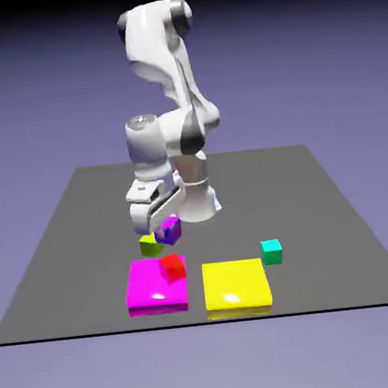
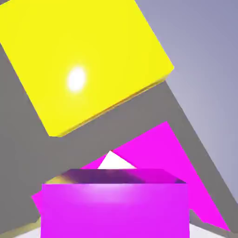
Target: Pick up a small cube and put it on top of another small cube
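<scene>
My gripper [image 1: 164, 225] reaches down near the front of the table and is shut on the small purple cube [image 1: 172, 230]. That cube fills the bottom of the hand view [image 2: 114, 204] and hides both fingertips. The small yellow-green cube [image 1: 149, 245] sits on the table just to the exterior view's left of the purple cube, slightly lower in the picture. Whether the purple cube is off the table I cannot tell.
A red cube [image 1: 172, 267] rests on the flat magenta slab [image 1: 153, 290], just in front of the gripper. A flat yellow slab [image 1: 235, 287] lies to its right, with a teal cube [image 1: 272, 251] beyond. Both the yellow slab [image 2: 83, 60] and the magenta slab [image 2: 158, 153] show in the hand view.
</scene>
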